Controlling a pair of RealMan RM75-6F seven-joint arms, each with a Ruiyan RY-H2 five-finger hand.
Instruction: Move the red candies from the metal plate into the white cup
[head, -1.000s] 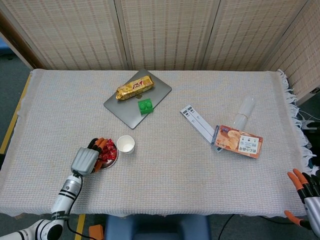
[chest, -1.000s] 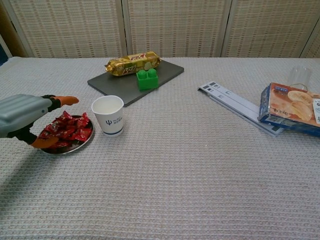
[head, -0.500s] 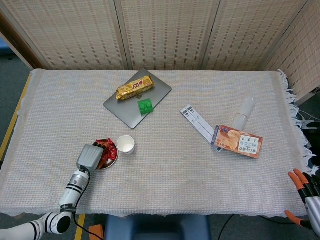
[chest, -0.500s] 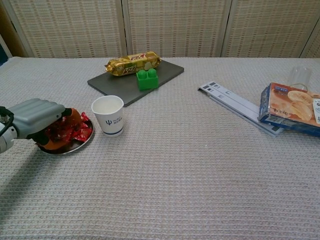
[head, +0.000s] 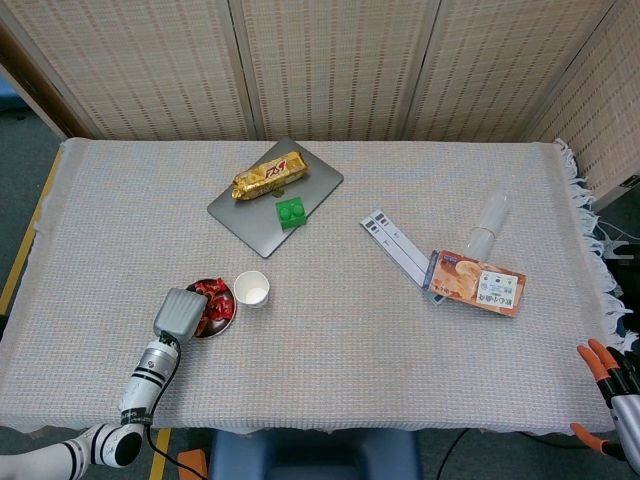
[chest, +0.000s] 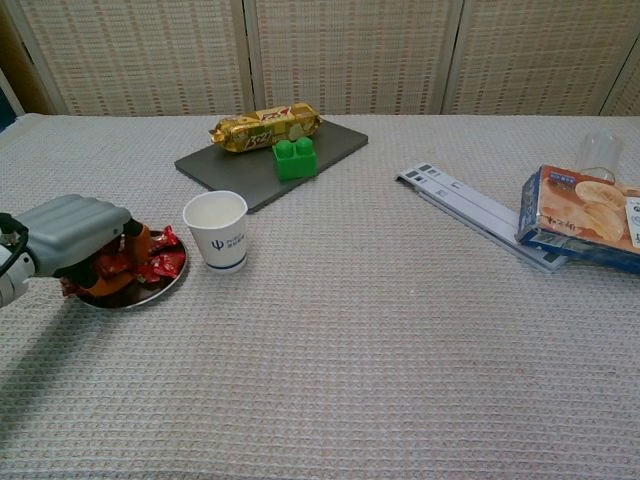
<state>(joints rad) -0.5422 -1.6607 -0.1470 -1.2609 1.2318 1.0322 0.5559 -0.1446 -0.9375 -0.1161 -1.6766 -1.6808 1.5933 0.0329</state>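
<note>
Head view: the left hand (head: 181, 312) lies over the near-left side of the metal plate (head: 226, 318), fingers curled down among the red candies (head: 214, 296); the white cup (head: 251, 288) stands just right of the plate. The right hand (head: 612, 378) hangs off the table's right corner, cut by the frame, fingers apart and empty.

Chest view: the left hand's orange fingers show below its housing, closing on the red candies. A loose grasp could spill wrappers onto the cloth, and dragging could push the plate (chest: 160, 288) against the light cup (chest: 217, 230), tipping it. The right hand is absent here.
</note>
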